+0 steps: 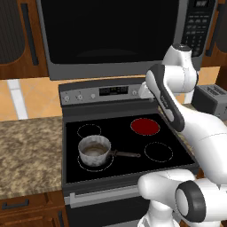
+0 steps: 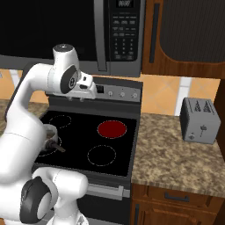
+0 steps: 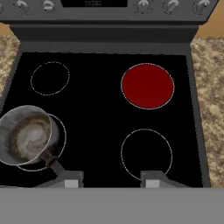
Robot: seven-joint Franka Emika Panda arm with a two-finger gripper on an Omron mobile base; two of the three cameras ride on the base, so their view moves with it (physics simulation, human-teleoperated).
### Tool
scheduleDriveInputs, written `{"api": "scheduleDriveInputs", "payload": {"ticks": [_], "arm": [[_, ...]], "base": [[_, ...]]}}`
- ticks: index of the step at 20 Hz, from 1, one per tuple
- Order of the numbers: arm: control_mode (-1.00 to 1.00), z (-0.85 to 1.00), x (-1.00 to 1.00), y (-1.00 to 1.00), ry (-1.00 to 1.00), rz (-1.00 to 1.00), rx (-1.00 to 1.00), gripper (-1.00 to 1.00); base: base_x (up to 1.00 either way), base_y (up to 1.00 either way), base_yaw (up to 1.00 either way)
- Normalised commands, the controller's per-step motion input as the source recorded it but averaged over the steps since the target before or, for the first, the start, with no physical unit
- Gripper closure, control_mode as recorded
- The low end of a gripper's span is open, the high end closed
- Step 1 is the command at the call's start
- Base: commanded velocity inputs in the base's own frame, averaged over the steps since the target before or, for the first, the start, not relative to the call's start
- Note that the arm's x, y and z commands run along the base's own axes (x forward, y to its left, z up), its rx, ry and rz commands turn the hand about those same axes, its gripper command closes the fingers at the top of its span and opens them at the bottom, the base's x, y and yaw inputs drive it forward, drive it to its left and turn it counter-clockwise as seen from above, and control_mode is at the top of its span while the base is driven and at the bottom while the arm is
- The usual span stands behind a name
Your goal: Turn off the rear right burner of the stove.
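- My gripper [image 3: 112, 181] hangs above the front edge of the stove [image 3: 107, 43], looking down across the black glass; I see its two dark fingertips [image 3: 72, 180] standing apart with bare glass between them, parted partway and pinching nothing.
- The rear right burner [image 3: 148, 85] glows as a solid red disc, at the back right of the cooktop just in front of the silver-grey back panel [image 1: 106, 92]. From the left base view it sits at [image 1: 145, 127], from the right base view at [image 2: 112, 128].
- The front right zone [image 3: 146, 154] is a thin grey ring outline, dark inside, directly in front of the red disc.
- A small steel saucepan [image 3: 26, 135] stands on the front left zone, its dark handle [image 1: 126, 154] pointing right toward the middle of the glass.
- The rear left zone [image 3: 50, 78] is a smaller grey-outlined circle, bare.
- Small knobs [image 3: 171, 6] line the back panel either side of a digital display [image 1: 113, 91].
- A black-and-steel microwave [image 1: 111, 35] hangs above the range; a grey toaster [image 2: 200, 120] stands on the speckled counter [image 2: 176, 158] to the right.
- My white arm [image 1: 177, 102] arches over the right side of the stove.
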Motion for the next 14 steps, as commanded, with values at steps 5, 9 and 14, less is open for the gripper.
{"api": "scheduleDriveInputs", "payload": {"ticks": [5, 9, 14], "arm": [[-1.00, -0.08, -0.09, -0.09, 0.00, -0.03, 0.00, -1.00], [-1.00, -0.14, -0.13, -0.58, 0.00, -0.02, -0.01, -1.00], [-1.00, -0.02, -0.02, -0.54, 0.01, -0.10, -0.03, -1.00]], "base": [[0.00, 0.00, 0.00], [0.00, 0.00, 0.00], [0.00, 0.00, 0.00]]}}
